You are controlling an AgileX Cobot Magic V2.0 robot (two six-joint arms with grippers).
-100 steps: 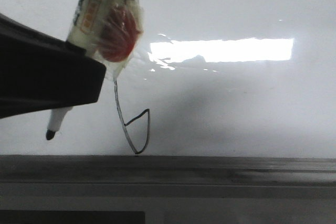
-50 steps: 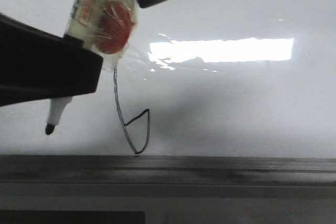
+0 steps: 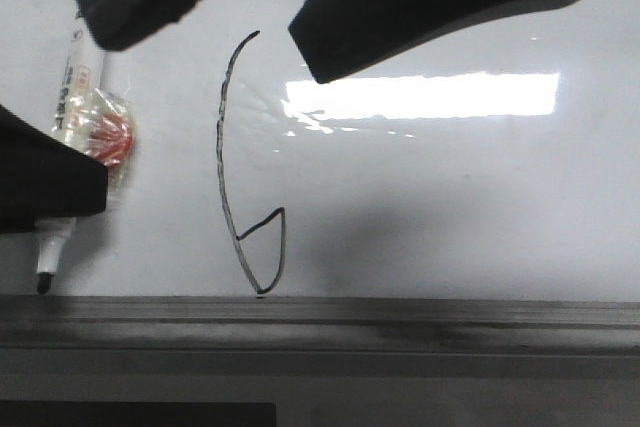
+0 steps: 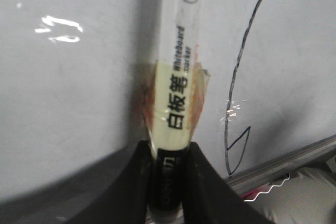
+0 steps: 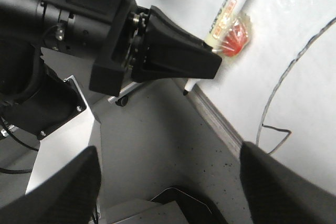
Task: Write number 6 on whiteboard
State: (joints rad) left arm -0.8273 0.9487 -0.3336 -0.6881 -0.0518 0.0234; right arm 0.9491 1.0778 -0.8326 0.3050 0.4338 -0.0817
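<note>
The whiteboard (image 3: 480, 207) fills the front view. The number 6 (image 3: 250, 187) is a thin black curved stroke with a small pointed loop, just above the dark ledge (image 3: 320, 322). My left gripper (image 3: 62, 187) is shut on a white marker (image 3: 75, 97) wrapped in clear tape over a red patch (image 3: 112, 137). It holds the marker left of the 6, tip (image 3: 43, 282) down and off the line. In the left wrist view the fingers (image 4: 205, 182) clamp the marker (image 4: 176, 108), with the 6 (image 4: 237, 98) beside it. My right gripper (image 3: 270, 7) is open and empty, above the 6.
A bright rectangular light reflection (image 3: 430, 95) lies on the board right of the 6. In the right wrist view the left arm's black body (image 5: 94, 40) fills the upper part, and a grey speckled surface (image 5: 168, 145) runs below the board's ledge (image 5: 215, 119).
My left gripper has carried the marker left and down, away from the 6, and the stroke's top now shows. The right gripper's fingers now reach lower into the front view.
</note>
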